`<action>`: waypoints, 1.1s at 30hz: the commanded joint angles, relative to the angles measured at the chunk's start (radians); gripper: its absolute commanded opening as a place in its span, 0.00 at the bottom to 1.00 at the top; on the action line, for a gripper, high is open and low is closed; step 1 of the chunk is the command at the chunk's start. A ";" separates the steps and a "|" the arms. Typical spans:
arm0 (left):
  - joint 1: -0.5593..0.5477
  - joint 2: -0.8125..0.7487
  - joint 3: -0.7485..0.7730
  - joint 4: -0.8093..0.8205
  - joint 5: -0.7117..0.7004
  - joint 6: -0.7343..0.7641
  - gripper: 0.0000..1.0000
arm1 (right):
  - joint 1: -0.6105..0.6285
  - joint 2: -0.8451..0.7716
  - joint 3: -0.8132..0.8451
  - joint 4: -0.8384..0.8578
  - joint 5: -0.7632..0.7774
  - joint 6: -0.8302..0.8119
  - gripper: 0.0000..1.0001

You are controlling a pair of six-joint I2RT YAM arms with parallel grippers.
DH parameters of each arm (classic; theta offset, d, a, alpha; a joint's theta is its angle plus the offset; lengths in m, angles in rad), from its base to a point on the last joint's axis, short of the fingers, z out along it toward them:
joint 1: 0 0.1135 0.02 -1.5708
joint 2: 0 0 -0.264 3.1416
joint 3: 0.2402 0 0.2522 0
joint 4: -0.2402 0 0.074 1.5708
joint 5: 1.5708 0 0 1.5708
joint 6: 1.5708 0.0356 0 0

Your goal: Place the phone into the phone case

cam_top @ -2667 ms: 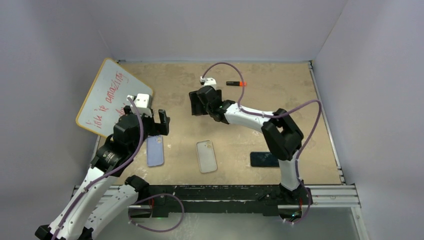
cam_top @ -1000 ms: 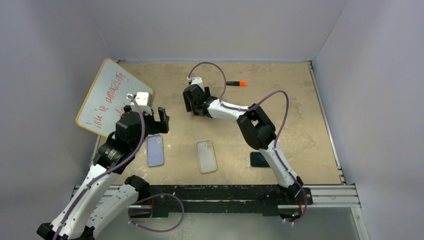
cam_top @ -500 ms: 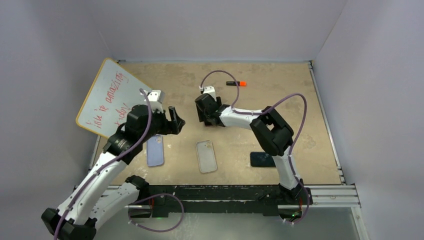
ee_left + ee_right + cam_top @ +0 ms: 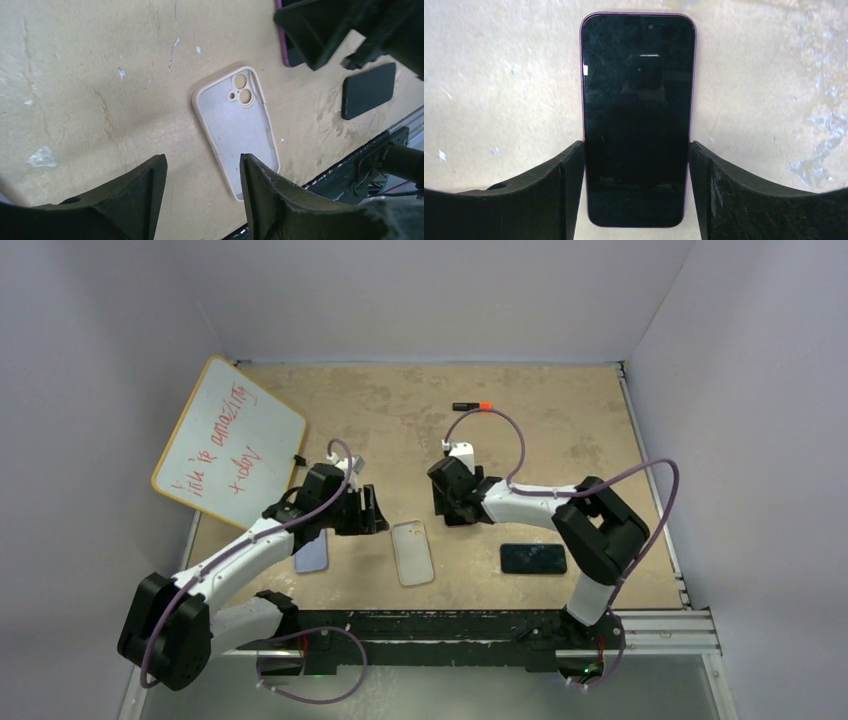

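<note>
A beige phone case [image 4: 412, 552] lies open side up near the table's front middle; it also shows in the left wrist view [image 4: 235, 127]. My right gripper [image 4: 452, 502] is shut on a dark phone with a purple rim [image 4: 638, 115], one finger on each long side, screen toward the camera, held down at the table behind and right of the case. My left gripper [image 4: 366, 512] is open and empty, hovering just left of the case. In the left wrist view [image 4: 202, 170] its right finger overlaps the case's near end.
A lavender case [image 4: 312, 552] lies under my left arm. A second black phone [image 4: 533, 558] lies flat at front right. A whiteboard [image 4: 228, 440] leans at back left. A black marker with an orange cap [image 4: 472, 406] lies at the back.
My right gripper has moved nearer and to the right with the phone. My left arm has swung right and down, from beside the whiteboard to just left of the beige case.
</note>
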 commanded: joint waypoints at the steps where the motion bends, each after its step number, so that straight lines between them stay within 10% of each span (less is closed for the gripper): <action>1: -0.008 0.062 -0.030 0.147 0.070 -0.043 0.56 | -0.001 -0.087 -0.070 -0.034 -0.028 0.046 0.58; 33: -0.035 0.316 -0.074 0.348 0.047 -0.074 0.31 | 0.034 -0.420 -0.313 0.001 -0.248 0.206 0.47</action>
